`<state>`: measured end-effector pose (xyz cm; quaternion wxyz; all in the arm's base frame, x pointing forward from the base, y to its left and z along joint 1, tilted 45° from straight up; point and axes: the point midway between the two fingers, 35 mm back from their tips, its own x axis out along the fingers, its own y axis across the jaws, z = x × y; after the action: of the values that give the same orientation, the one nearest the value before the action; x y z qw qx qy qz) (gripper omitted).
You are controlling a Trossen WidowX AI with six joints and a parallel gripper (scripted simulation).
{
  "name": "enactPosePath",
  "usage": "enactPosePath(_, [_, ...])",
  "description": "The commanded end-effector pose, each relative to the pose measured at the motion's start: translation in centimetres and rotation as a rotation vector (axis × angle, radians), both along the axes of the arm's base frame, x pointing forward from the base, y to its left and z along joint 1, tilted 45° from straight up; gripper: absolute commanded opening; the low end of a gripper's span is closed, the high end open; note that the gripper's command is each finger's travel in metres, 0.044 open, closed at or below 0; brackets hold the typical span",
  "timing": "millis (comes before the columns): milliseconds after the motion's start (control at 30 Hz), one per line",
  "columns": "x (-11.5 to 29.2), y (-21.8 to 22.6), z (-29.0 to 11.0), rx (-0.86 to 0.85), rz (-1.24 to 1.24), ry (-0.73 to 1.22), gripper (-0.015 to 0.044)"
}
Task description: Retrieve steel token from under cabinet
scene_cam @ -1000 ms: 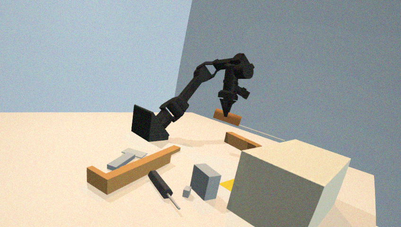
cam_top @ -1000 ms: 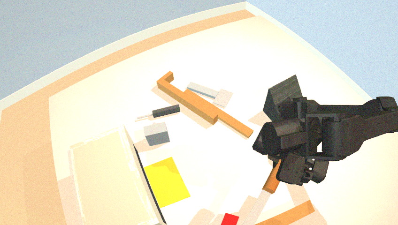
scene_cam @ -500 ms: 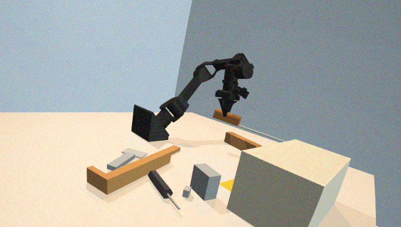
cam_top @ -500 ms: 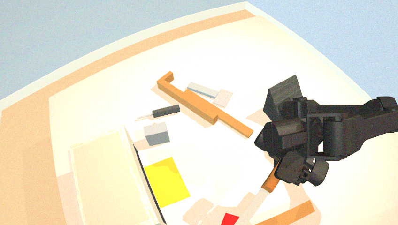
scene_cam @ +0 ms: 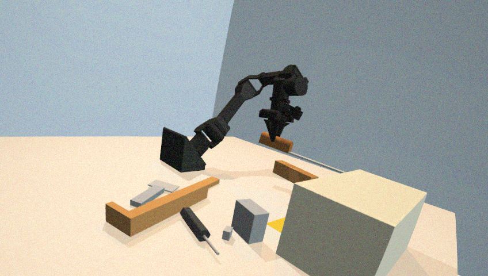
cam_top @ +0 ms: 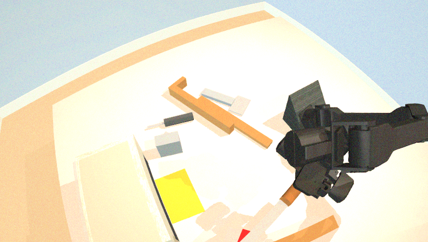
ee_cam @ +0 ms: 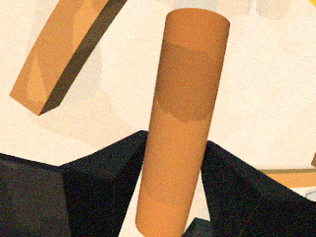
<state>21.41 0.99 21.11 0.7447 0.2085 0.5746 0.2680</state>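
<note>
One tool, an orange-handled rod [cam_top: 289, 194], is clamped in the fingers above the table [cam_top: 300, 74], well apart from the cabinet [scene_cam: 346, 218]. The yellow marked area [cam_top: 177, 194] lies along the cabinet's front edge with open room beside it; the token is not visible.
</note>
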Motion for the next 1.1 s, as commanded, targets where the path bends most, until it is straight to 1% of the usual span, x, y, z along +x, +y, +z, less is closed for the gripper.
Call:
enactPosePath(0, [0.00, -0.03, 0.09, 0.009, -0.025, 0.013, 0.0000])
enactPosePath(1067, [-0.30, 0.14, 0.21, 0.041, -0.203, 0.164, 0.0000])
